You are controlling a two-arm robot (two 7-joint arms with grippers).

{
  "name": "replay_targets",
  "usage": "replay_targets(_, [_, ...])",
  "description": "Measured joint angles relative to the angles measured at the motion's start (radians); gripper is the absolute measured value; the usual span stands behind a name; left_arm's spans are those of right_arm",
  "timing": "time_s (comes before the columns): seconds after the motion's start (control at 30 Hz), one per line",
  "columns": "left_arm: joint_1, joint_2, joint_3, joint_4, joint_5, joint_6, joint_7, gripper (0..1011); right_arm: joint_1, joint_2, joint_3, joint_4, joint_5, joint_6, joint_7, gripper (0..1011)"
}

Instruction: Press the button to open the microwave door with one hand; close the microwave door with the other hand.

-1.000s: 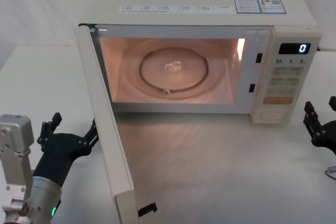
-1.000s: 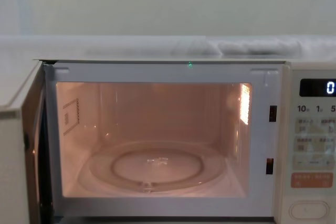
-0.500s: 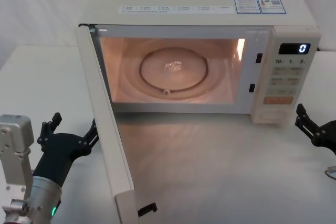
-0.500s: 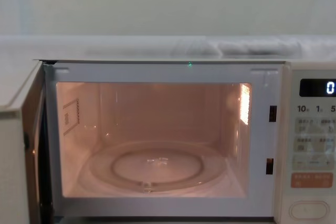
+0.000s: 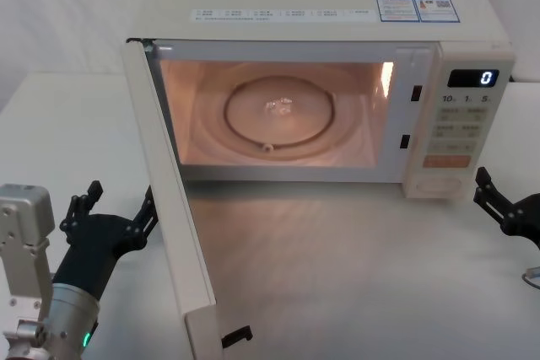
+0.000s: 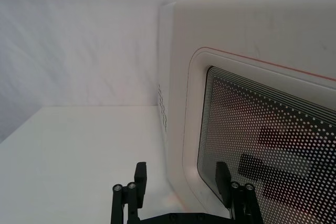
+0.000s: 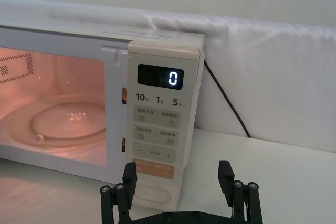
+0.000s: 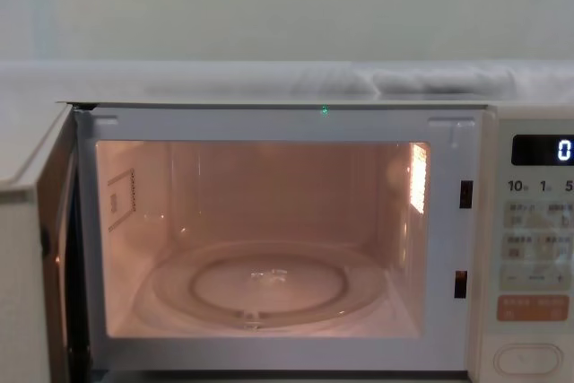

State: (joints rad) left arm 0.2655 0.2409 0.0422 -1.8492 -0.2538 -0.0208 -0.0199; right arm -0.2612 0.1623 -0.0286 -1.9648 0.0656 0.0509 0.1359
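Note:
The cream-white microwave (image 5: 337, 6) stands at the back of the table with its cavity lit. The microwave door (image 5: 173, 233) is swung wide open on the left, its edge pointing toward me. On the control panel the display reads 0, and the button (image 5: 439, 184) sits at the bottom, under the orange key. My right gripper (image 5: 496, 198) is open, low on the table just right of the panel; in the right wrist view its fingers (image 7: 128, 174) frame the button (image 7: 152, 193). My left gripper (image 5: 116, 208) is open, just outside the door's window (image 6: 262, 140).
A glass turntable (image 5: 283, 115) lies inside the cavity. A black cable (image 7: 226, 100) runs down behind the microwave against the white cloth backdrop. The white table (image 5: 354, 284) stretches out in front. A bit of cable on my right arm shows at the far right edge.
My right gripper has stayed in place, and its fingers have opened wider. The door and my left gripper have barely moved.

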Motion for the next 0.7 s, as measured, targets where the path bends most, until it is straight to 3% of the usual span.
replay_targets(0.2, [0.000, 0.000, 0.000, 0.000, 0.000, 0.000, 0.000, 734, 0.000, 0.000, 0.000, 0.000, 0.000, 0.000, 0.000, 1002])
replay_targets(0.7, [0.000, 0.000, 0.000, 0.000, 0.000, 0.000, 0.000, 241, 0.000, 0.000, 0.000, 0.000, 0.000, 0.000, 0.000, 1002])
